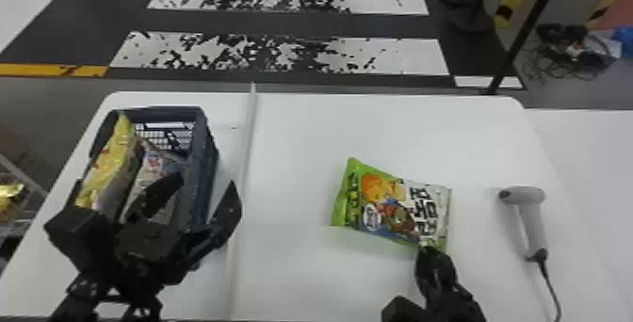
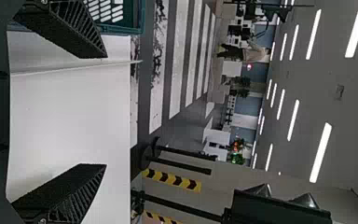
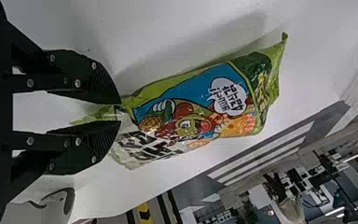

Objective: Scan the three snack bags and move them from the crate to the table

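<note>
My right gripper (image 1: 426,245) is shut on the near right corner of the green snack bag (image 1: 395,203), over the table right of the divider strip. In the right wrist view the right gripper (image 3: 120,112) pinches the edge of the green bag (image 3: 191,112). My left gripper (image 1: 202,187) stands open above the crate's near right part, its fingers spread; in the left wrist view the left gripper (image 2: 105,112) has nothing between its fingers. Inside the crate (image 1: 207,156) stand a yellow bag (image 1: 110,165) and a grey-white bag (image 1: 153,163), the latter partly hidden by the left gripper.
The grey scanner (image 1: 532,217) lies on the table's right side, its cable running toward the near edge. A raised white strip (image 1: 242,165) divides the white table (image 1: 301,132) beside the crate. A black pole (image 1: 523,38) stands beyond the far right corner.
</note>
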